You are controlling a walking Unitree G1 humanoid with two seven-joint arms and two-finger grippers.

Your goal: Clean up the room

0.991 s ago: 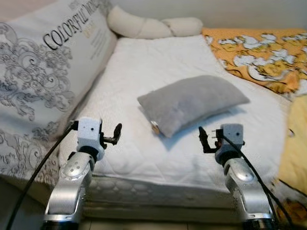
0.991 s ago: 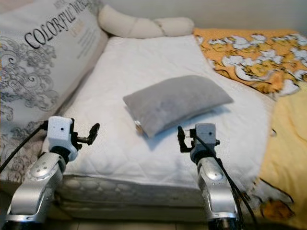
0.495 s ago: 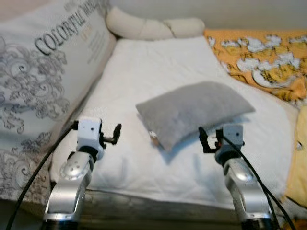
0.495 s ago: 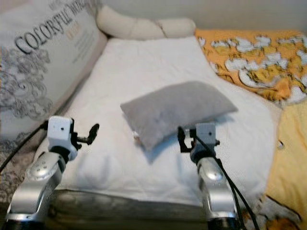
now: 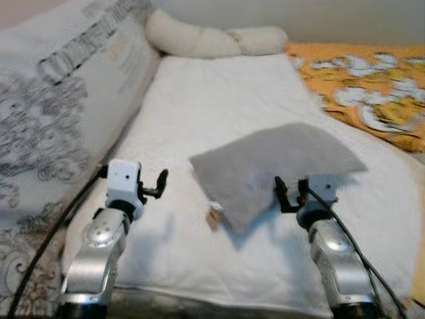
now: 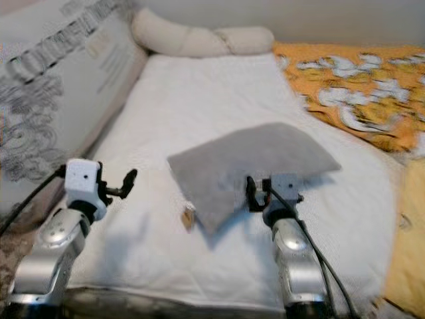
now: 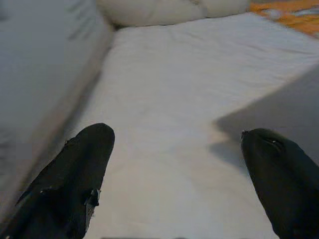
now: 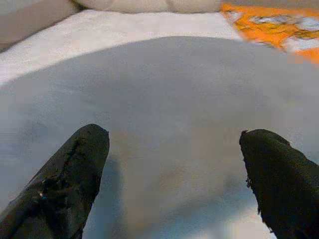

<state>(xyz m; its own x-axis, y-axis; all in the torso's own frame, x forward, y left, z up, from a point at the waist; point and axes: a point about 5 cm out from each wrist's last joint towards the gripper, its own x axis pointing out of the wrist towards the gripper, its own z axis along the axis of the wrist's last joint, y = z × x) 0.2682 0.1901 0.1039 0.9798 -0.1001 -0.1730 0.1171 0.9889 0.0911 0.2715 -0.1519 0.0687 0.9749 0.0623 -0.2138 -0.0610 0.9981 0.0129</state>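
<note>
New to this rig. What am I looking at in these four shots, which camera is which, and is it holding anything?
It's a humanoid robot standing at a bed. The two wide pictures come from a stereo camera on its head, looking down; the two close ones from cameras on each wrist, looking along the black fingers. The left claw hangs open over the white mattress. The right claw is open at the near edge of a grey pillow, holding nothing. A big printed cushion leans along the left, a cream knotted cushion lies at the far end, and an orange patterned blanket on the right.
</note>
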